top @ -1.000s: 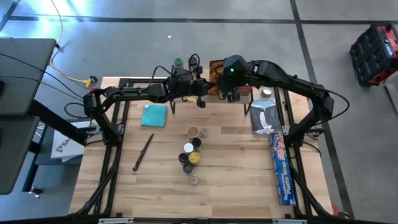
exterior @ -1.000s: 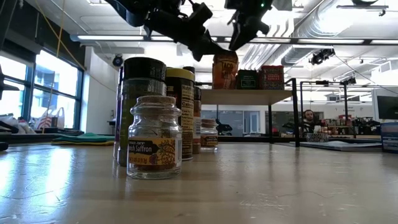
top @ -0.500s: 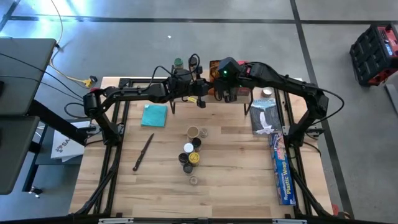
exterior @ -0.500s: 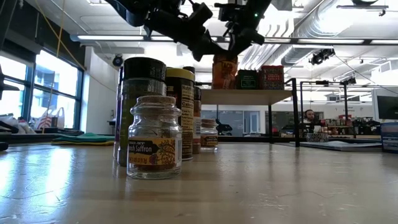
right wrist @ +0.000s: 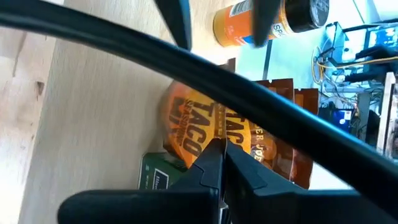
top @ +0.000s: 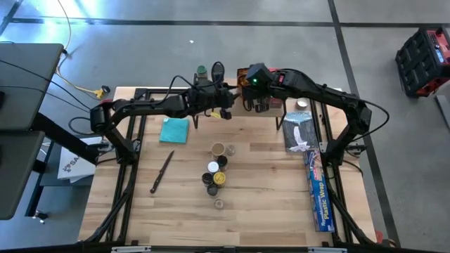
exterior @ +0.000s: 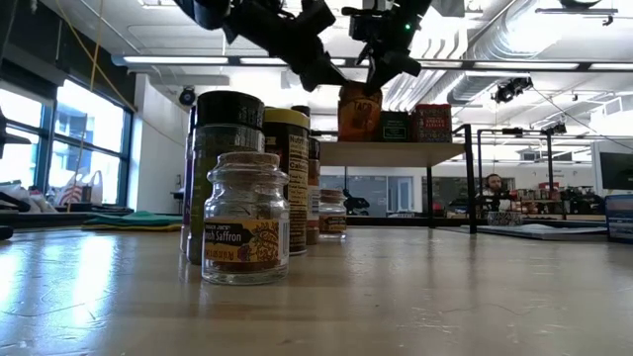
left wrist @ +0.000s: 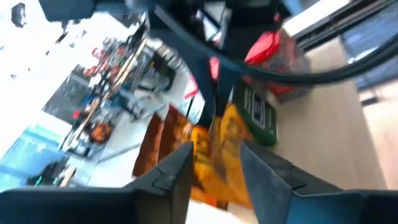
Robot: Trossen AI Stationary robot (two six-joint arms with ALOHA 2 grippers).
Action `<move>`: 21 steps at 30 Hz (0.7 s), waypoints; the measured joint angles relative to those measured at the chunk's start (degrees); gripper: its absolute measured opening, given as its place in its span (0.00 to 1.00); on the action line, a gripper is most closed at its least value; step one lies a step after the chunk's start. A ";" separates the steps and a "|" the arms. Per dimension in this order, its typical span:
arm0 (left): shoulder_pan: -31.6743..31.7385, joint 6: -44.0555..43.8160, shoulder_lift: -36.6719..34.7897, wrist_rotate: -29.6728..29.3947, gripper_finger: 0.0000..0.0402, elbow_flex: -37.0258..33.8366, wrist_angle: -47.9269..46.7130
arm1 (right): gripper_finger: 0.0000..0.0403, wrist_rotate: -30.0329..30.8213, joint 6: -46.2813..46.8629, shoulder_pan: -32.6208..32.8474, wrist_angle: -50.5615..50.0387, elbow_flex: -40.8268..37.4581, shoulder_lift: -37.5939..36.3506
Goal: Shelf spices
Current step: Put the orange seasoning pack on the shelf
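Observation:
The shelf (exterior: 396, 153) stands at the table's far edge and carries a green box (exterior: 393, 127), a red box (exterior: 432, 123) and orange-brown packets (right wrist: 292, 124). An orange taco seasoning packet (right wrist: 199, 127) stands upright on the shelf top (exterior: 358, 111). My right gripper (right wrist: 217, 152) is above it and shut on it. My left gripper (left wrist: 214, 152) hovers open just left of it, over the shelf (top: 226, 109), and touches nothing. Several spice jars (top: 216, 172) stand on the table's middle, the saffron jar (exterior: 244, 222) nearest the low camera. My right gripper pinches the taco packet's upper edge (right wrist: 214, 138) between its two fingers, coming from above and pointing down. The packet stands upright below the fingers with its lower end on the shelf top.
A teal cloth (top: 174, 130) and a dark knife (top: 162, 171) lie on the table's left part. A long blue plastic-wrap box (top: 320, 190) and a dark grey magazine lie on its right. An orange jar (right wrist: 242, 25) stands at the shelf's left end.
My right gripper has shifted a little toward the table's left along the shelf and come down lower over the taco packet, closing on it. My left gripper has risen slightly above the shelf. The packet has stayed standing on the shelf top.

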 joint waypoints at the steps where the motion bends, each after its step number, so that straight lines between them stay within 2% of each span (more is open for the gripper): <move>1: -0.21 -0.37 -0.26 -1.44 0.34 0.00 -0.68 | 0.01 0.02 -0.34 0.00 0.08 0.00 0.00; 6: -1.19 -1.29 -0.46 -5.91 0.41 0.02 -0.88 | 0.00 0.00 -0.96 -0.04 0.40 0.00 -0.02; 12: -1.84 -3.65 -0.46 -5.60 0.42 0.02 -1.20 | 0.00 0.31 -4.10 -0.04 0.55 0.00 -0.07; 21: 0.35 -14.99 -0.51 4.84 0.42 0.00 -9.62 | 0.00 -3.00 -5.97 -0.04 -1.44 0.00 -0.07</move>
